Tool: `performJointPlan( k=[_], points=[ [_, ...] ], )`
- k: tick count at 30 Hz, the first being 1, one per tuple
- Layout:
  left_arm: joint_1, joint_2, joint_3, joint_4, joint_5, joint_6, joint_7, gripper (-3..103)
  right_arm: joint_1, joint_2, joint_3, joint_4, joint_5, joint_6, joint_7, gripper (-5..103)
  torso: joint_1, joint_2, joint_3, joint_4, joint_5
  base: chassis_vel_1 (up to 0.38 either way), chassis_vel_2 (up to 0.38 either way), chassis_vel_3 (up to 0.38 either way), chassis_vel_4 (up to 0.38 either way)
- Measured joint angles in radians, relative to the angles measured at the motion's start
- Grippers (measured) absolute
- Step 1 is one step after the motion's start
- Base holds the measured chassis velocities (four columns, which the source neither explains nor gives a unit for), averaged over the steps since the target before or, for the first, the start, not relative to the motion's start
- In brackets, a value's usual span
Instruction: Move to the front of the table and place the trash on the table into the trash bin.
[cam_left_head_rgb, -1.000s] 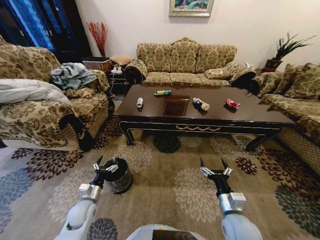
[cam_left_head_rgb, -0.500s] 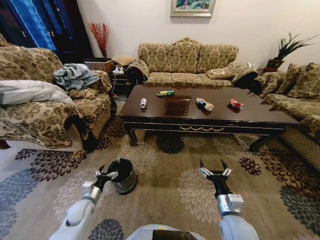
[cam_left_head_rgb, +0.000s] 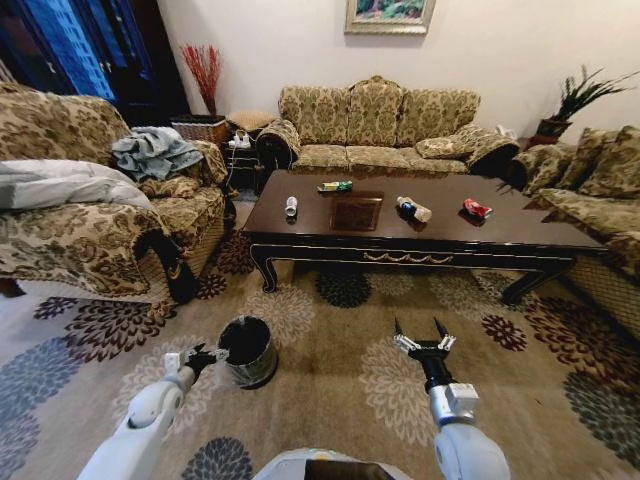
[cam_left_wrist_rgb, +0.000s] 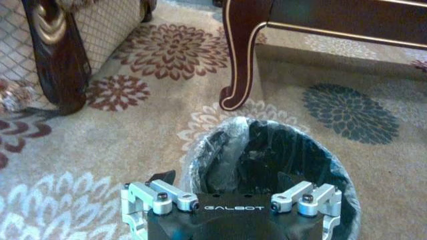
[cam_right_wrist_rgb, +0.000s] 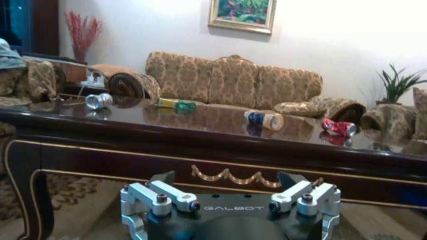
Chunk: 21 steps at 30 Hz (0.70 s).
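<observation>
Trash lies in a row across the surface ahead of you: the silver can toward its left end, the green packet near the far edge, the small bottle just right of the square inlay, and the crushed red can toward the right end. All four are untouched, and you are not yet at the near edge.

The trash bin stands on the carpet, well short of the surface and close to its front-left leg. Your left pincer hovers at the bin's rim with its fingers apart and empty; from the left wrist view the bag-lined mouth sits right beneath it. Your right pincer hangs low over the carpet, also spread and empty, and faces the near edge.

Risks from here, as I judge them: drive forward with the left arm this low and you could clip the bin's rim and tip or shove it. The can and the bottle lie on their sides, so a glancing touch would likely roll them across that glossy top. The packet sits farthest back, and reaching over for it may drag an arm through the nearer items.
</observation>
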Motion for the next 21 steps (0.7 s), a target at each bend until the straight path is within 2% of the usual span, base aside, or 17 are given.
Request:
performJointPlan(
  k=[4, 16, 21],
  points=[
    [-0.044, 0.001, 0.020, 0.036, 0.017, 0.032, 0.009, 100, 0.008, -0.008, 0.011, -0.004, 0.019, -0.011, 0.010, 100, 0.000, 0.001, 0.000, 0.0002, 0.0007, 0.000, 0.000, 0.000, 0.000],
    [-0.167, 0.012, 0.118, 0.236, 0.021, 0.045, 0.024, 100, 0.025, -0.014, 0.001, 0.001, 0.032, -0.023, 0.023, 100, 0.000, 0.002, 0.001, 0.0003, 0.0004, 0.000, 0.000, 0.000, 0.000],
    [-0.207, 0.001, 0.143, 0.278, 0.030, 0.049, 0.031, 101, 0.032, -0.018, 0.008, -0.002, 0.043, -0.027, 0.034, 100, 0.001, 0.002, 0.001, 0.0002, 0.0004, 0.000, 0.000, 0.000, 0.000]
  ],
)
